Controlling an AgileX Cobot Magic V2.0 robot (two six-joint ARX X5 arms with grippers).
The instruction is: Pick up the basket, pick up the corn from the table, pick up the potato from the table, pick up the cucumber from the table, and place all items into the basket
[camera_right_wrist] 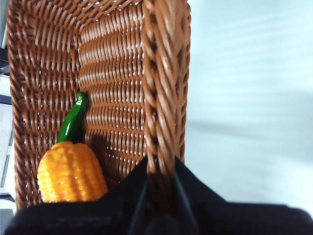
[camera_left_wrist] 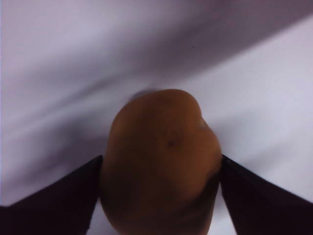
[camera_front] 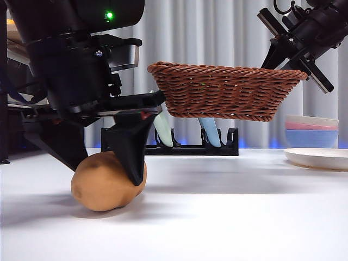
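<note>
The tan potato (camera_front: 104,182) lies on the white table (camera_front: 228,206) at the front left. My left gripper (camera_front: 109,179) has come down over it, and its jaws touch both sides of the potato (camera_left_wrist: 164,161). My right gripper (camera_front: 293,57) is shut on the braided rim of the brown wicker basket (camera_front: 225,89) and holds it in the air at the right. Inside the basket (camera_right_wrist: 117,98) lie the orange-yellow corn (camera_right_wrist: 71,174) and the dark-green cucumber (camera_right_wrist: 72,120), seen only in the right wrist view.
A black dish rack (camera_front: 190,144) with pale upright plates stands at the back under the basket. Stacked bowls (camera_front: 311,130) and a white plate (camera_front: 318,157) sit at the right edge.
</note>
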